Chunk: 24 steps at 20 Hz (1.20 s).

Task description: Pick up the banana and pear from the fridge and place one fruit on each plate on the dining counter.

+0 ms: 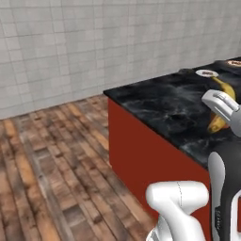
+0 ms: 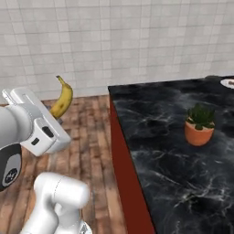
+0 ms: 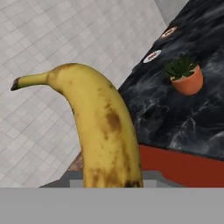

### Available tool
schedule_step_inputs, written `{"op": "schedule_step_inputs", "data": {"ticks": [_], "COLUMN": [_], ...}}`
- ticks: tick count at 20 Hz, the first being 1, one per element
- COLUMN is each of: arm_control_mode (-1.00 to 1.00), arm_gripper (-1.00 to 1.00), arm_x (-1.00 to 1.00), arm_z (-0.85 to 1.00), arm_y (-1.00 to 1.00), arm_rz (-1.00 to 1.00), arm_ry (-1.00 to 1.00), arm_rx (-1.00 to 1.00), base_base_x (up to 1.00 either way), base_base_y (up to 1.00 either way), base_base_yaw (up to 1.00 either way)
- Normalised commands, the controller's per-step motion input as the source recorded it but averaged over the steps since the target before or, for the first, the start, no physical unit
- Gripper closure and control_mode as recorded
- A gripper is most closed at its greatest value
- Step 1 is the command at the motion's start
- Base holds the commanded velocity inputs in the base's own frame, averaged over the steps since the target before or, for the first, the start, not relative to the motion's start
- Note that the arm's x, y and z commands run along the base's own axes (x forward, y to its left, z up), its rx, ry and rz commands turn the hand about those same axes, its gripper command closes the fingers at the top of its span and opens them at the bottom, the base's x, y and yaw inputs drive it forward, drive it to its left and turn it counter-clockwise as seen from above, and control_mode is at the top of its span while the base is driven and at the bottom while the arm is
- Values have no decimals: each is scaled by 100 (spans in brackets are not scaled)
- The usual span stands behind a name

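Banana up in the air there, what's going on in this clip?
The white arm is carrying the banana, its gripper shut on the fruit's middle, beside the corner of the black marble dining counter. A potted plant stands on the counter, and two small white plates sit farther along the top, toward its far end. The banana is not yet over either plate, so it has yet to be set down.

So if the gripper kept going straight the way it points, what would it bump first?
Probably nothing right away. The gripper, holding the banana, aims at the tiled wall; depth is unclear.
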Motion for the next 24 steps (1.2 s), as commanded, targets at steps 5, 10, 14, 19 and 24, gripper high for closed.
{"op": "schedule_step_inputs", "data": {"ticks": [5,10,14,19,24], "arm_control_mode": [100,100,100,100,100], "arm_gripper": [100,100,100,100,100], "arm_x": [0,0,0,0,0], "arm_z": [0,0,0,0,0], "arm_y": [0,0,0,0,0], "arm_rz": [0,0,0,0,0], "arm_ry": [0,0,0,0,0], "arm_rx": [0,0,0,0,0], "base_base_x": [28,94,100,100,100], "base_base_y": [100,100,100,94,82], "base_base_yaw": [-8,-17,-18,-23,-32]}}
